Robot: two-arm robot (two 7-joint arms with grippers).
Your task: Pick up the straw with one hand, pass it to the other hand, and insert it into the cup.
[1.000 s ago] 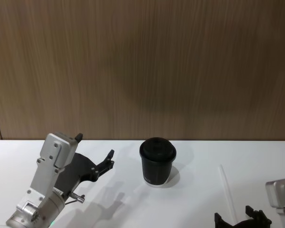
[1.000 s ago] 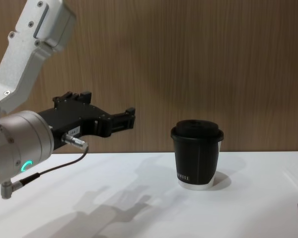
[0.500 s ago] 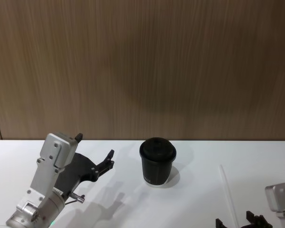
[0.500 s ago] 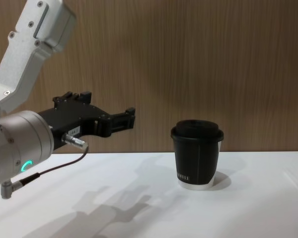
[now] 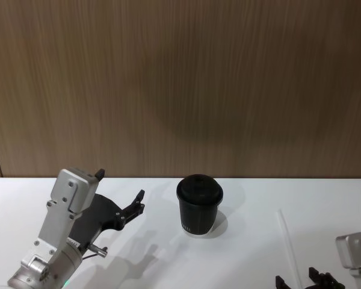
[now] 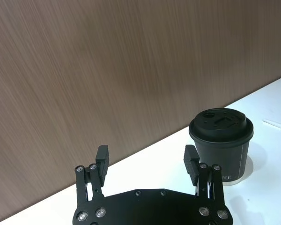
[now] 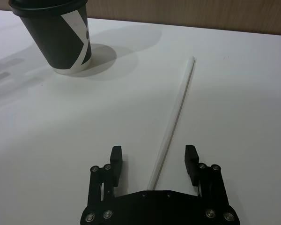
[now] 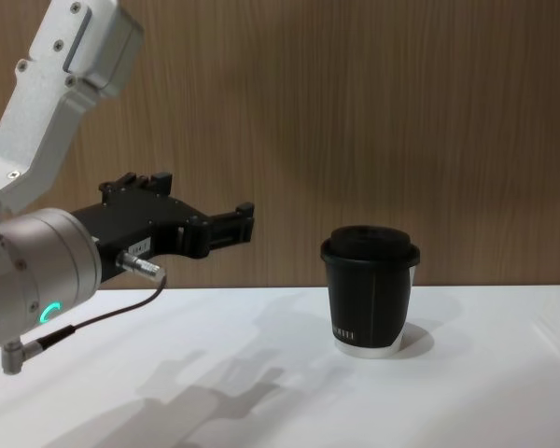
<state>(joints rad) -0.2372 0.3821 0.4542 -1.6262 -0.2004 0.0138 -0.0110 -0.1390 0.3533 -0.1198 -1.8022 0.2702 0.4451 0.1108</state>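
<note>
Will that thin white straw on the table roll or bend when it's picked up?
Probably light and apt to roll: the straw is a thin tube lying flat on the smooth table. It looks straight, so likely fairly stiff, though a hard squeeze from the open right tool straddling it might flatten it.

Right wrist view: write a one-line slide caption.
Right gripper, jaws open either side of a thin white straw lying on the white table; black paper cup beyond.

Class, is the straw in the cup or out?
Out: the straw lies flat on the table, apart from the cup, between the right gripper's open fingers; left gripper hovers idle.
</note>
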